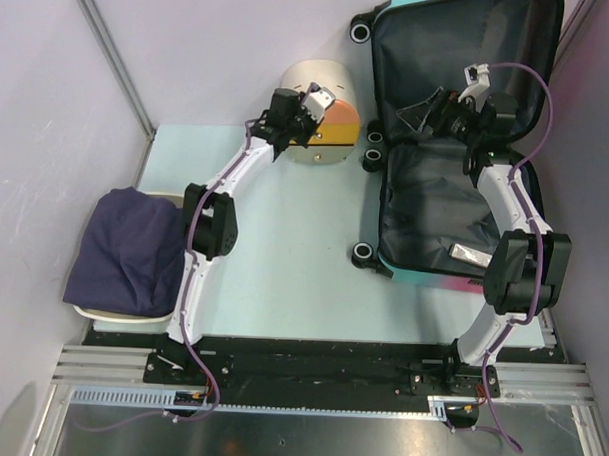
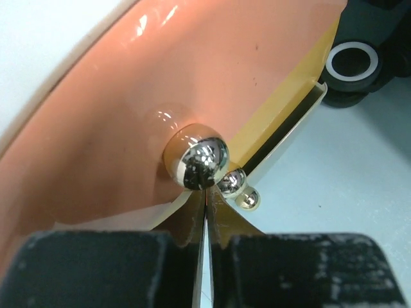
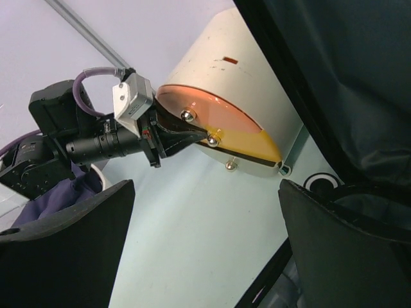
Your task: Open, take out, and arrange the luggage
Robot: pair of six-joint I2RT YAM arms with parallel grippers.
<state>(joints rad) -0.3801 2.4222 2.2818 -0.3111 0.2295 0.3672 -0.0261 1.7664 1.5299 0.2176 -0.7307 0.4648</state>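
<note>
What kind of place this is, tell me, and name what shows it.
Probably a robot lab cell, not a home: plain partition walls, a metal mounting rail, and a suitcase staged open on a worktable.

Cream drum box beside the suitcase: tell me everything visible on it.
The smooth cream cylindrical box lies on its side at the far edge of the table, close beside the wheels of the open suitcase. Its round face splits into an orange drawer above a yellow drawer above a pale one, carrying three shiny metal knobs. A dark gap edges the yellow drawer. The left gripper, shut, sits at the knobs; whether it clamps one is unclear.
</note>
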